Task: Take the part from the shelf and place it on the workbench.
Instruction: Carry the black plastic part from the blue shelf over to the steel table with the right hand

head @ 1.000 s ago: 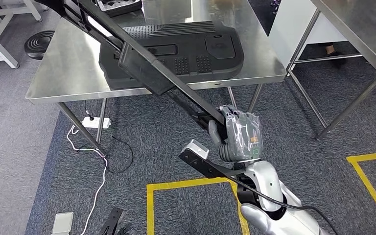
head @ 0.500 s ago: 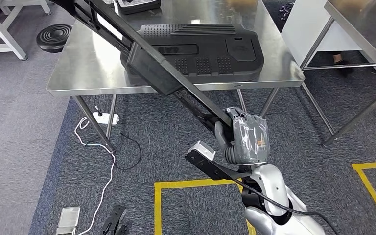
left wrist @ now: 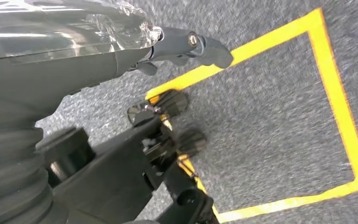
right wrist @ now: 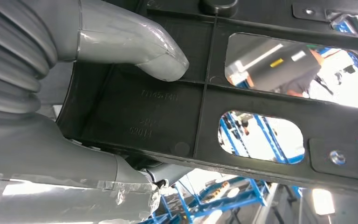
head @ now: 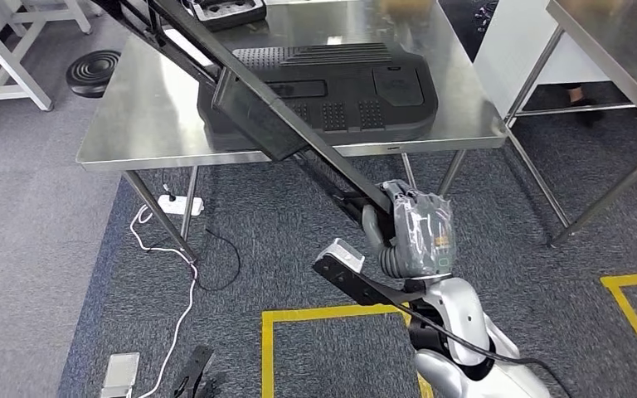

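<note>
Now, right hand [head: 410, 232]: fingers clasp the long black part [head: 249, 112], thumb pressed on its ribbed face.
Left hand [left wrist: 74, 84]: grasp unclear.
Workbench [head: 133, 124]: beyond the fingers, carrying a black panel [head: 332, 87].

Long black part [head: 253, 116] running out of the head view's top edge, its far end cut off.
It is hiding part of the workbench [head: 133, 124] near edge, and plastic wrap is covering the right hand [head: 410, 228] gripping it.

Grey carpet floor [head: 41, 215], yellow tape lines [head: 315, 313]
</note>
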`<act>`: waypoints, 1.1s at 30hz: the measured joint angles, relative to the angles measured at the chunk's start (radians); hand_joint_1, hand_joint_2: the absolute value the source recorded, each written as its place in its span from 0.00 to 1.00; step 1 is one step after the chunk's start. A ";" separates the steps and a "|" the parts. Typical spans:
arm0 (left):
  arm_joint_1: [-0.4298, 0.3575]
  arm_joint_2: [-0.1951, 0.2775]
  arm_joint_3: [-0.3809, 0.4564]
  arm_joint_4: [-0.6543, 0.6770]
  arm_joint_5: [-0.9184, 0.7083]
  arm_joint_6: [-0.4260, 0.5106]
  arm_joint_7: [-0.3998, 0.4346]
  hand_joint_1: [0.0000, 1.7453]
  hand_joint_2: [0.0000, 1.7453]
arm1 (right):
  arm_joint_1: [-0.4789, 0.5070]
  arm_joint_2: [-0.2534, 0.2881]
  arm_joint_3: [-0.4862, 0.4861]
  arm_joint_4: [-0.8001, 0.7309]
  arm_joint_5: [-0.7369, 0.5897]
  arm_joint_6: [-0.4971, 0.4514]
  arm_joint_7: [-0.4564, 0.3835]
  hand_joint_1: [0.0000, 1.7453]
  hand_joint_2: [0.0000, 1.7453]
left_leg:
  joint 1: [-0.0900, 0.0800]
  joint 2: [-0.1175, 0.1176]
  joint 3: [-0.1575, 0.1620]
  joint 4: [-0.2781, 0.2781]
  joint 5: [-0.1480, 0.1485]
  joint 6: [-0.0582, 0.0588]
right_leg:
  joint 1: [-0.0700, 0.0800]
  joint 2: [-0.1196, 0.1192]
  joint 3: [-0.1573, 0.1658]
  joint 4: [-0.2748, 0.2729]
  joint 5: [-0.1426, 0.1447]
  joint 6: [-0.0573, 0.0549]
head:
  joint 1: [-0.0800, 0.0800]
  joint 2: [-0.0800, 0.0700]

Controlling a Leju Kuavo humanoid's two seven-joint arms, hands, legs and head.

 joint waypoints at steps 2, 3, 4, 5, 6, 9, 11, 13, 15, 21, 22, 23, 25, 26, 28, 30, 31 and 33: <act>0.000 -0.001 0.000 0.000 -0.001 0.000 0.000 0.00 1.00 | 0.000 0.000 0.000 0.000 -0.002 0.001 0.000 0.94 1.00 | 0.010 0.000 0.006 -0.005 -0.002 -0.008 | -0.012 0.000 -0.064 0.112 -0.041 0.016 | 0.004 0.000; 0.000 -0.001 0.000 0.000 -0.001 0.000 0.000 0.00 1.00 | 0.002 0.000 0.000 0.000 -0.004 0.002 0.000 0.94 1.00 | 0.018 0.000 0.007 -0.001 -0.007 -0.016 | -0.021 0.000 -0.083 0.138 -0.040 0.027 | 0.006 0.000; 0.002 -0.002 0.000 0.000 -0.001 0.000 0.000 0.00 1.00 | 0.003 0.000 0.000 0.000 -0.005 0.002 0.000 0.94 1.00 | 0.027 -0.001 0.006 0.008 -0.015 -0.027 | -0.030 -0.001 -0.083 0.127 -0.019 0.039 | 0.007 0.000; 0.003 -0.002 0.000 0.000 -0.001 0.000 0.000 0.00 1.00 | 0.003 0.000 0.000 0.000 -0.006 0.003 0.000 0.94 1.00 | 0.039 -0.002 0.006 0.021 -0.026 -0.041 | -0.041 -0.002 -0.065 0.080 0.017 0.053 | 0.010 0.000; 0.003 -0.002 0.000 0.000 -0.001 0.000 0.000 0.00 1.00 | 0.004 0.000 0.000 0.000 -0.007 0.003 0.000 0.94 1.00 | 0.050 -0.003 0.003 0.041 -0.041 -0.058 | -0.049 -0.001 -0.043 0.029 0.043 0.071 | 0.013 0.000; 0.000 0.002 0.000 0.000 -0.002 0.000 0.001 0.00 1.00 | 0.007 0.000 0.000 -0.001 -0.009 0.004 0.000 0.94 1.00 | 0.058 -0.007 -0.016 0.101 -0.081 -0.099 | -0.056 0.012 -0.022 -0.023 0.048 0.066 | 0.028 0.000; 0.001 0.002 0.000 0.000 -0.003 0.000 0.001 0.00 1.00 | 0.010 0.000 0.000 -0.002 -0.011 0.006 0.001 0.94 1.00 | 0.056 -0.008 -0.019 0.109 -0.086 -0.108 | -0.054 0.014 -0.031 -0.004 0.036 0.029 | 0.016 0.000; 0.000 0.002 0.000 0.000 -0.003 0.000 0.001 0.00 1.00 | 0.010 -0.001 0.000 -0.002 -0.011 0.006 0.000 0.94 1.00 | 0.057 -0.005 -0.025 0.132 -0.101 -0.110 | -0.050 0.013 -0.030 0.001 0.029 0.013 | -0.003 0.000; -0.003 0.002 0.000 0.000 -0.004 0.000 0.001 0.00 1.00 | 0.008 -0.001 0.000 -0.003 -0.011 0.006 0.000 0.94 1.00 | 0.050 0.001 -0.075 0.233 -0.144 -0.101 | -0.044 0.010 -0.023 -0.002 0.025 0.002 | -0.022 0.000; -0.002 0.002 0.000 0.000 -0.005 0.000 0.001 0.00 1.00 | 0.009 -0.001 0.000 -0.003 -0.011 0.006 -0.001 0.94 1.00 | -0.009 0.000 -0.189 0.332 -0.085 -0.025 | 0.000 0.009 0.014 -0.010 0.003 -0.026 | -0.049 0.000; -0.003 0.003 0.000 0.000 -0.005 0.000 0.001 0.00 1.00 | 0.008 -0.001 0.000 -0.003 -0.011 0.006 -0.001 0.94 1.00 | -0.020 -0.001 -0.169 0.273 -0.047 0.000 | 0.006 0.009 0.023 -0.014 -0.001 -0.029 | -0.045 0.000; -0.003 0.004 0.000 0.000 -0.005 0.001 0.001 0.00 1.00 | 0.007 -0.001 0.000 -0.003 -0.012 0.006 -0.001 0.94 1.00 | -0.030 -0.002 -0.152 0.223 -0.021 0.019 | 0.008 0.011 0.030 -0.020 -0.002 -0.029 | -0.038 0.000; -0.003 0.006 0.000 0.000 -0.007 0.002 0.001 0.00 1.00 | 0.005 0.000 0.000 -0.003 -0.012 0.007 -0.002 0.94 1.00 | -0.041 -0.003 -0.136 0.179 -0.010 0.038 | 0.002 0.011 0.034 -0.033 0.000 -0.024 | -0.033 0.000; -0.004 0.005 0.000 0.000 -0.007 0.003 0.001 0.00 1.00 | 0.004 0.000 0.001 -0.003 -0.012 0.007 -0.002 0.94 1.00 | -0.046 -0.002 -0.130 0.162 -0.008 0.039 | -0.001 0.011 0.036 -0.041 0.002 -0.019 | -0.037 0.000; -0.005 0.005 0.000 0.000 -0.008 0.003 0.001 0.00 1.00 | 0.003 0.000 0.000 -0.004 -0.012 0.007 -0.002 0.94 1.00 | -0.037 0.000 -0.106 0.115 -0.006 0.032 | 0.000 0.007 0.038 -0.042 -0.003 -0.011 | -0.040 0.000; -0.005 0.005 0.000 0.000 -0.007 0.002 0.002 0.00 1.00 | 0.000 0.000 0.000 -0.004 -0.011 0.007 -0.002 0.94 1.00 | -0.031 -0.001 -0.083 0.083 -0.008 0.008 | 0.004 0.003 0.037 -0.034 0.010 -0.007 | -0.026 0.000; -0.005 0.004 0.000 -0.001 -0.006 0.001 0.002 0.00 1.00 | -0.003 0.000 0.000 -0.004 -0.011 0.007 -0.002 0.94 1.00 | -0.034 -0.004 -0.081 0.084 -0.010 -0.002 | 0.006 0.002 0.044 -0.043 0.014 -0.016 | -0.020 0.000; -0.004 0.003 0.000 -0.001 -0.005 -0.001 0.003 0.00 1.00 | -0.005 0.000 0.001 -0.004 -0.011 0.007 -0.002 0.94 1.00 | -0.036 -0.006 -0.082 0.095 -0.019 -0.013 | 0.007 0.002 0.064 -0.071 0.013 -0.036 | -0.015 0.000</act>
